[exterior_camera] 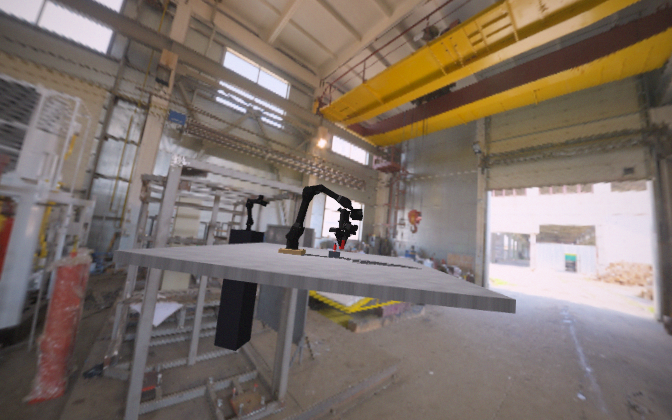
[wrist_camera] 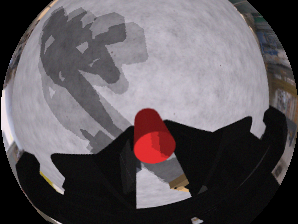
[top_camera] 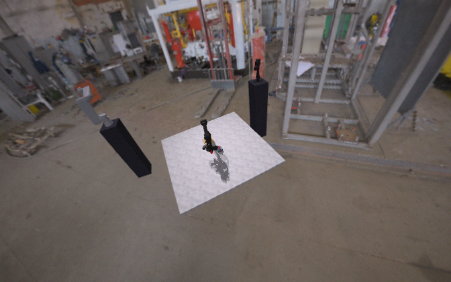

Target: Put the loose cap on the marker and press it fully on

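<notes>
Industrial hall w/ a yellow overhead crane beam (exterior_camera: 480, 50) across the upper right of the exterior view, steel racks behind, concrete floor all round. We see a pale grey, mottled square table top (top_camera: 188, 178) at centre of the top view, w/ two black rectangular posts (top_camera: 125, 148) at its left and rear sides, each carrying a camera mount.

Our black six-joint arm (exterior_camera: 312, 205) rises from a tan base plate (exterior_camera: 292, 251) at mid-frame in the exterior view, arches over to the right and points its wrist down at the table. The black parallel-jaw gripper (wrist_camera: 154, 163) sits low in the wrist view, fingers closed in narrow on the red cylindrical marker cap (wrist_camera: 152, 139), which pokes out between them toward the table. In the exterior view the red cap (exterior_camera: 339, 245) shows just under the gripper (exterior_camera: 340, 244), above the table surface; whether it touches anything below, we can't tell at this res.

Just beneath it, exterior view, sits a small dark block (exterior_camera: 333, 254) on the table, approx. under the gripper; likely the holder, but too small to be sure, and we can't make out the marker itself.

Arm's grey shadow (wrist_camera: 80, 63) spreads over the upper left of the wrist view, and lies lower right of the arm (top_camera: 208, 137) in the top view.
</notes>
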`<act>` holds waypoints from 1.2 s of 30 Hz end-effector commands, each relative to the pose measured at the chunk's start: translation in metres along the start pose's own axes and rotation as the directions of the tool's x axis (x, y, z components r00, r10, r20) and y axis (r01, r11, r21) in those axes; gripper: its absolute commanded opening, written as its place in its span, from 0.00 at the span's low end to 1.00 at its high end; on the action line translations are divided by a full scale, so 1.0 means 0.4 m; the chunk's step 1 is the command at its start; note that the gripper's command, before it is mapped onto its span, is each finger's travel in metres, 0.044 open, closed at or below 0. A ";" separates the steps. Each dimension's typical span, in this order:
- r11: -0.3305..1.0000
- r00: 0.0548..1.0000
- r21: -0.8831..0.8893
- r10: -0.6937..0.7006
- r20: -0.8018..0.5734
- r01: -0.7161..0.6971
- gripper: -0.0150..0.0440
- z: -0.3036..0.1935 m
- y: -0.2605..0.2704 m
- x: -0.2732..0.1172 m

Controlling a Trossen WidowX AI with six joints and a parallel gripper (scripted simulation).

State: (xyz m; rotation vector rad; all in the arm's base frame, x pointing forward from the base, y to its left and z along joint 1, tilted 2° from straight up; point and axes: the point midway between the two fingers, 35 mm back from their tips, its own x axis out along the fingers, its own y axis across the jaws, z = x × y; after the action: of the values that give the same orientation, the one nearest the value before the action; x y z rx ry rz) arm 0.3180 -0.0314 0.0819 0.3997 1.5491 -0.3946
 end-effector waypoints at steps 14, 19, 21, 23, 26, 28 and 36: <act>1.000 1.000 -0.002 0.009 -0.002 -0.009 0.25 -0.116 0.104 -0.058; 1.000 1.000 -0.002 0.010 -0.003 -0.010 0.25 -0.153 0.128 -0.073; 1.000 1.000 -0.002 0.010 -0.003 -0.010 0.25 -0.168 0.136 -0.078; 1.000 1.000 -0.002 0.010 -0.004 -0.010 0.25 -0.184 0.145 -0.084; 1.000 1.000 -0.002 0.011 -0.005 -0.011 0.25 -0.207 0.156 -0.092; 1.000 1.000 -0.002 0.011 -0.006 -0.011 0.25 -0.223 0.163 -0.098; 1.000 1.000 -0.002 0.012 -0.008 -0.012 0.25 -0.274 0.183 -0.115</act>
State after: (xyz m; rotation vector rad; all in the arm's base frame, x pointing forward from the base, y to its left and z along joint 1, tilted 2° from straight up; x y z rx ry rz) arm 0.2641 0.0800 0.1264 0.4025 1.5523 -0.3822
